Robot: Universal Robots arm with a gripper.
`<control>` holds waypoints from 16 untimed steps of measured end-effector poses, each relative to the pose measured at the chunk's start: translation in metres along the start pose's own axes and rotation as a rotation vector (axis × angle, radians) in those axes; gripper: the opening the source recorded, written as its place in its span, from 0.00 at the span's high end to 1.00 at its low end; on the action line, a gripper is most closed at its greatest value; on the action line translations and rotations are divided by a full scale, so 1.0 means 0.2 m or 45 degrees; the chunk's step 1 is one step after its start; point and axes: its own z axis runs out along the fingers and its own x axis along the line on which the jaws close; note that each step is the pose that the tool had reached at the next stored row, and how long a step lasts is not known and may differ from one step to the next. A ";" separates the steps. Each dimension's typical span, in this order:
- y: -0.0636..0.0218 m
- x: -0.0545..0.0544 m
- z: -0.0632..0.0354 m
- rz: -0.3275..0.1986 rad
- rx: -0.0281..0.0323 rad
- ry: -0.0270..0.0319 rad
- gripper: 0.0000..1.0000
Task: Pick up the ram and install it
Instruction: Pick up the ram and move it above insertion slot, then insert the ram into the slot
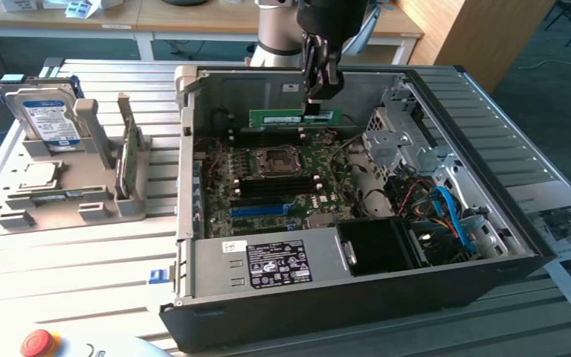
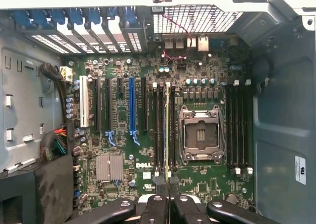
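Observation:
The ram point(image 1: 291, 117) is a long green stick with a white label, hanging level over the motherboard point(image 1: 265, 186) inside the open computer case point(image 1: 365, 297). My gripper point(image 1: 317, 110) is shut on its end nearest the exterior view's right, coming down from above. In the wrist view the ram point(image 2: 168, 130) appears edge-on as a thin strip. It lines up over the black memory slots point(image 2: 159, 130) beside the CPU socket point(image 2: 200, 135). My fingers point(image 2: 157, 206) pinch its near end. Whether it touches a slot I cannot tell.
A grey stand point(image 1: 68, 201) on the exterior view's left holds a silver hard drive point(image 1: 47, 111) and an upright green board point(image 1: 127, 152). A blue slot point(image 2: 132, 105), drive cage point(image 1: 404, 145), blue cables point(image 1: 454, 216) and power supply point(image 1: 265, 264) crowd the case. A red button point(image 1: 38, 342) sits near the front.

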 end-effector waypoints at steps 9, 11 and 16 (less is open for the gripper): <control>0.000 0.00 0.005 0.000 0.0000 0.0000 0.88; 0.000 0.00 0.005 0.000 0.0000 0.0000 0.88; 0.000 0.00 0.015 0.000 0.0001 -0.0002 0.88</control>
